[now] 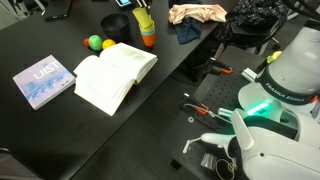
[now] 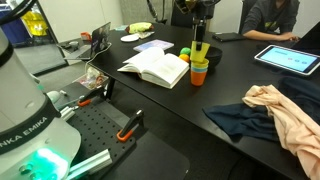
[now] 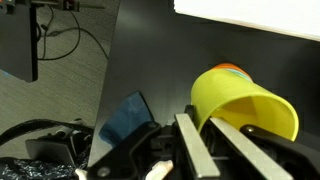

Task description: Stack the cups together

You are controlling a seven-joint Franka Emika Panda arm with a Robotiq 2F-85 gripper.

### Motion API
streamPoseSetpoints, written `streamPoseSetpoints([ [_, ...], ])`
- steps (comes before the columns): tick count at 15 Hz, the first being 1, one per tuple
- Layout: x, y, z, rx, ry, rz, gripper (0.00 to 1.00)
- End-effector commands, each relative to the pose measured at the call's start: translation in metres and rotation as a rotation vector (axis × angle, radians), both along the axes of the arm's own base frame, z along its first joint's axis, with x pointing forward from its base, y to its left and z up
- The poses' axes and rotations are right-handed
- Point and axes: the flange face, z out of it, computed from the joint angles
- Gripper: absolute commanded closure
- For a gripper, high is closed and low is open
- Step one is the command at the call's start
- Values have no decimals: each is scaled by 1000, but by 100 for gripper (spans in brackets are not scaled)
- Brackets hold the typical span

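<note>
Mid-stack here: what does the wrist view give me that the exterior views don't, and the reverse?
Only the wrist view: the yellow cup with its open mouth close up, at the fingers of the gripper; they clamp its wall. Only the exterior views: the open book, the green ball, and the whole stack standing on the table under the yellow cup. Shared: gripper, yellow cup, a sliver of orange cup.

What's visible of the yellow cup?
The yellow cup is small, plain and tapered, glossy plastic by its look, with its open mouth toward the wrist camera. The claw pinches its wall, one finger outside and one inside the mouth. In an exterior view it is held, mouth up, at the top of the stack, seemingly partly nested; how deep cannot be told.
</note>
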Motion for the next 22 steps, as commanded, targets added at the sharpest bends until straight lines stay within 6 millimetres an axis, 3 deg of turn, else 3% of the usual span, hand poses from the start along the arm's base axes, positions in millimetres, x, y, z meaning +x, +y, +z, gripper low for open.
streamPoseSetpoints([
  [1,-1,-3,4,10,-4,5,96],
  [16,0,-11,-11,-21,-75,18,95],
  [17,0,-11,-12,-17,-76,18,85],
  [18,-1,-11,-13,-17,-71,16,66],
  [22,-1,-11,-8,2,-58,11,36],
])
